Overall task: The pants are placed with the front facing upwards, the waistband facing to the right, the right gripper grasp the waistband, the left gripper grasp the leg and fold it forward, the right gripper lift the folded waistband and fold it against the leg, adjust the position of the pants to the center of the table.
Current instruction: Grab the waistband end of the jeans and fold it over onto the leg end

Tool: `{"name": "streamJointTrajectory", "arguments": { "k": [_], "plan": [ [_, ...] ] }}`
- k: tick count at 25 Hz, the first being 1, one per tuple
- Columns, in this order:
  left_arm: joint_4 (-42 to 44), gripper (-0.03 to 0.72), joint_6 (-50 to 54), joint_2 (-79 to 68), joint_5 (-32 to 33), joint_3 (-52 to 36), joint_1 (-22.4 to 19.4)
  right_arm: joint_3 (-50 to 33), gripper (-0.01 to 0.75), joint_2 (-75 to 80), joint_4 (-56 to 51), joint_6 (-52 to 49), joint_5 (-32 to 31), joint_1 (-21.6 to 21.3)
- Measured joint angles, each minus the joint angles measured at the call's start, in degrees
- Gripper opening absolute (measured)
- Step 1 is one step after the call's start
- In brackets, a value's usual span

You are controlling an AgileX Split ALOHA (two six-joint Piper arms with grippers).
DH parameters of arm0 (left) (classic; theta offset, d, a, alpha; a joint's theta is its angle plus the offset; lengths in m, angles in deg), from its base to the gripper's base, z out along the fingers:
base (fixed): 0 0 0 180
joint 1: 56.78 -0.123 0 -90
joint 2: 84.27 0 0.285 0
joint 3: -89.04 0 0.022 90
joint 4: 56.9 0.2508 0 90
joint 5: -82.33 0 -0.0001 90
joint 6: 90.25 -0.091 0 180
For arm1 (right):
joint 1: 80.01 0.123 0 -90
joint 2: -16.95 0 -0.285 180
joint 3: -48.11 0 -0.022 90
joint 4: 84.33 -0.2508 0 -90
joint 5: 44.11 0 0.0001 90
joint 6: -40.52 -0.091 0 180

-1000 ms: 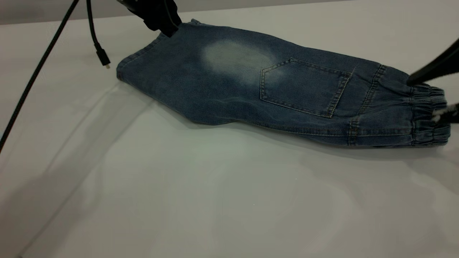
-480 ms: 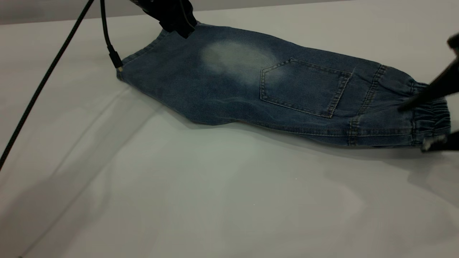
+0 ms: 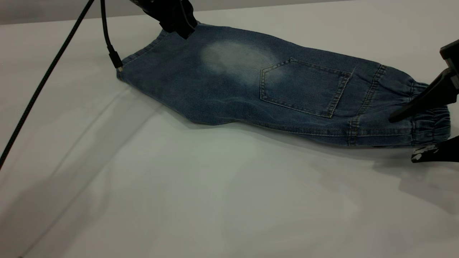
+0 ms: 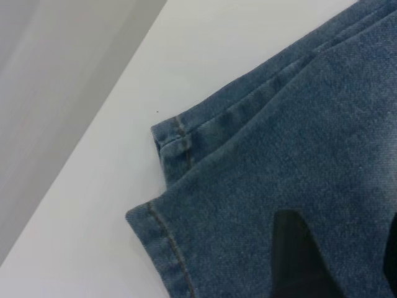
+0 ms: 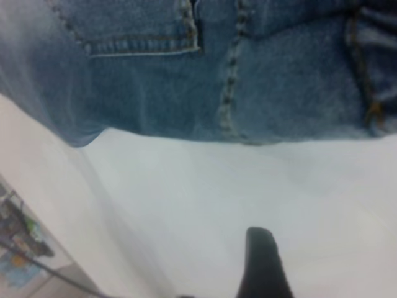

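Right gripper (image 3: 419,138) is sitting at the waistband (image 3: 430,125) end with its jaws spread wide: the upper finger is crossing over the gathered denim, the lower finger is hovering above the table (image 3: 215,200) just at the near edge of the band. Nothing is clamped between them. Left gripper (image 3: 175,21) is hovering at the far corner of the leg hem; in the left wrist view one dark finger (image 4: 298,254) is lying over the denim, the other barely entering the frame, so the jaws are looking open and empty.

The pants (image 3: 272,86) are lying flat and already doubled lengthwise, patch pocket (image 3: 303,87) uppermost, waistband toward the right arm, leg hem toward the left arm, the whole garment sitting in the far half of the table.

Judgement: the first fold looks done; the step in hand is the right gripper taking the waistband. Next move is calling for the jaws to close on both layers of the band, then lift and carry it over toward the leg hem.
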Motion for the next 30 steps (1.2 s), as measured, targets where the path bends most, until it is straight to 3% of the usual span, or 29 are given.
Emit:
{"name": "streamJointTrajectory", "arguments": {
  "k": [4,11,13,30],
  "plan": [
    [0.0,0.336,0.0,0.0,1.5,0.0,0.0,0.6,0.43,0.0,1.3,0.0,-0.1,0.0],
    [0.0,0.336,0.0,0.0,2.1,0.0,0.0,5.7,0.615,-0.1,4.8,-2.7,-0.2,0.0],
    [0.0,0.336,0.0,0.0,2.1,0.0,0.0,6.0,0.637,-0.1,4.8,-4.2,0.0,0.0],
    [-0.1,0.336,-0.1,0.0,2.3,0.0,0.0,6.3,0.602,0.2,4.6,-16.8,8.0,0.0]
  ]
}}
